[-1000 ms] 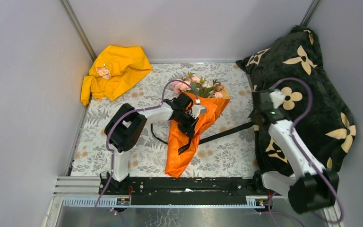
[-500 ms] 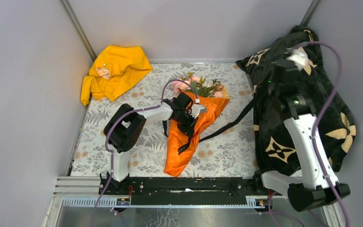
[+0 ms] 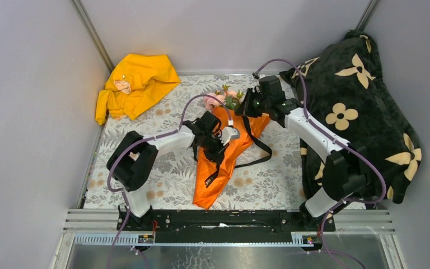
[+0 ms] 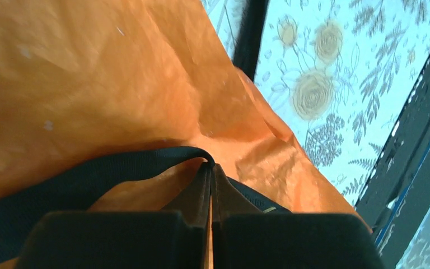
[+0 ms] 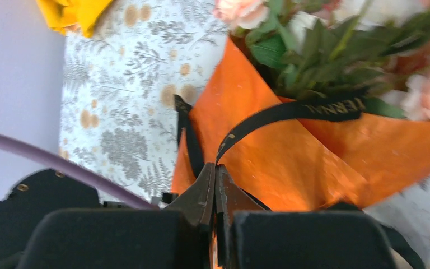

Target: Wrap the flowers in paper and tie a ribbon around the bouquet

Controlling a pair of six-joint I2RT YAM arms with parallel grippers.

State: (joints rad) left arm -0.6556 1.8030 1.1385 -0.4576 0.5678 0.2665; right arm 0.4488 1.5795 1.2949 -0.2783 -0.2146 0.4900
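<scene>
Both claws are shut on the ribbon [image 4: 117, 168]. The left claw [image 4: 210, 167] has its jaws together on a fold of it, pressed against the orange paper [image 4: 117, 73]. The strap curves out of the tips and runs off to the left of that view. The right claw [image 5: 215, 168] is also closed tip to tip on the ribbon. From there the strap climbs and crosses the mouth of the cone just below the flowers [image 5: 308, 56], gold lettering facing the camera.

The bouquet [image 3: 208, 188] lies around the middle of the bench, rose heads toward the far edge and pointed tail toward the near edge. The left claw is over its mid-section and the right claw is at its open end. A slack loop of ribbon rests on the cloth just right of the cone.

Surface: the bench is covered by a pale cloth [image 3: 269, 185] printed with brown-grey flowers and ferns. It looks flat where visible.

- A yellow garment [image 3: 137, 84] is crumpled at the far-left corner, hanging partly off the cloth.
- A black pillow [image 3: 364, 101] with cream flower shapes sits along the right edge, up against the wall.

Room: plain grey walls [image 3: 28, 140] on the left, far and right sides, with metal posts [image 3: 92, 33] in the far corners. A black rail [image 3: 229, 221] along the near edge carries both arm bases. Purple cables [image 3: 291, 63] loop above each arm.
</scene>
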